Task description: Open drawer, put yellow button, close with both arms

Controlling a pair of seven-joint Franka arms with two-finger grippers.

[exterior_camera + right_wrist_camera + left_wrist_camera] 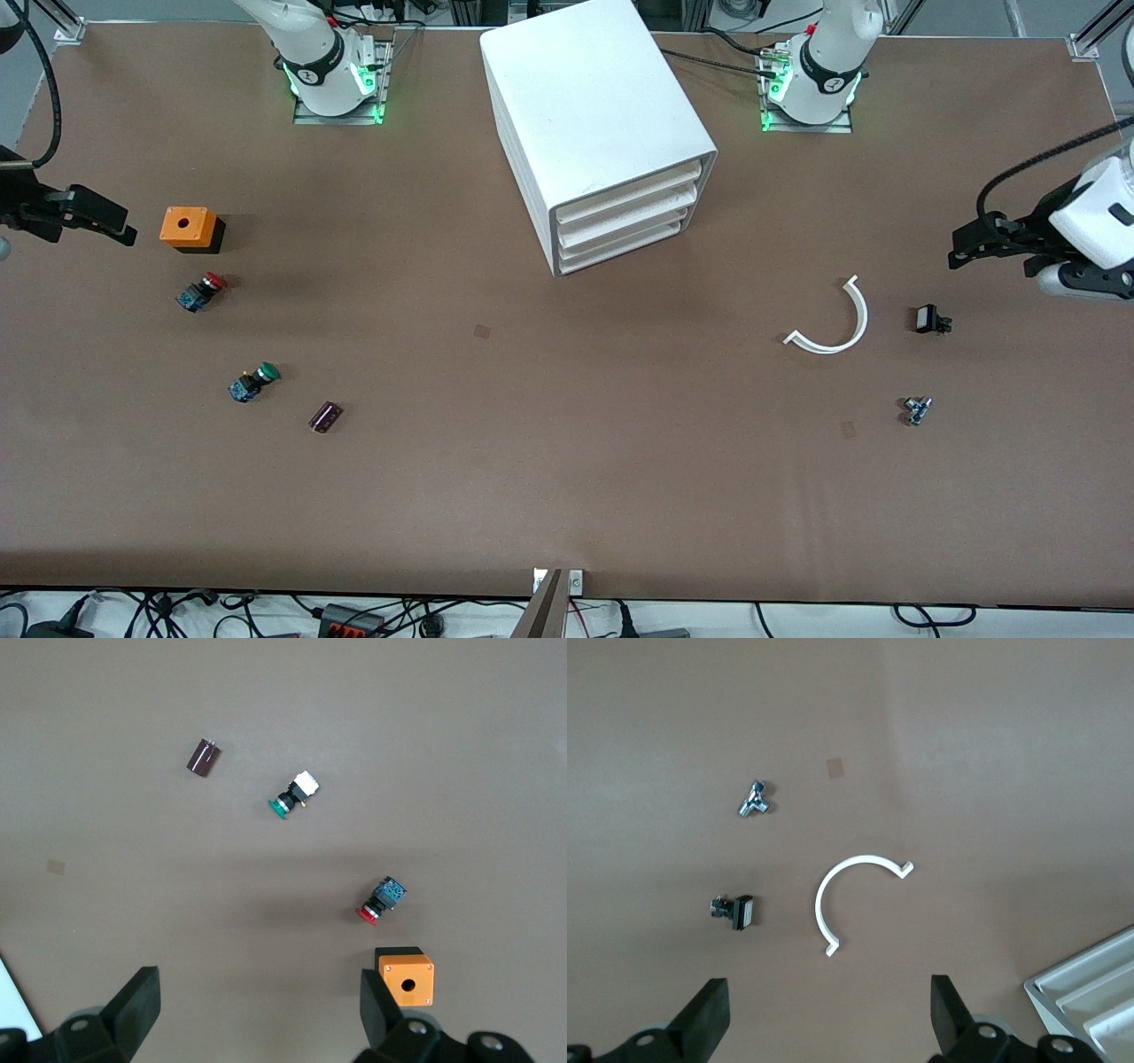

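Observation:
The white cabinet (594, 106) stands at the middle of the table between the two arm bases. Its top drawer (633, 197) is shut flush, like the two below it. The yellow button lies on the table. My left gripper (961, 248) is open and empty, up over the table's edge at the left arm's end; in the left wrist view (828, 1001) only bare table lies between its fingers. My right gripper (120, 223) is open and empty over the right arm's end, beside the yellow button (189, 228); the right wrist view (259, 992) shows the same.
A red-capped switch (202, 291), a green-capped switch (253, 382) and a dark cylinder (325, 416) lie near the yellow button with a hole (407, 977). A white curved strip (833, 323), a small black part (928, 319) and a metal part (917, 409) lie toward the left arm's end.

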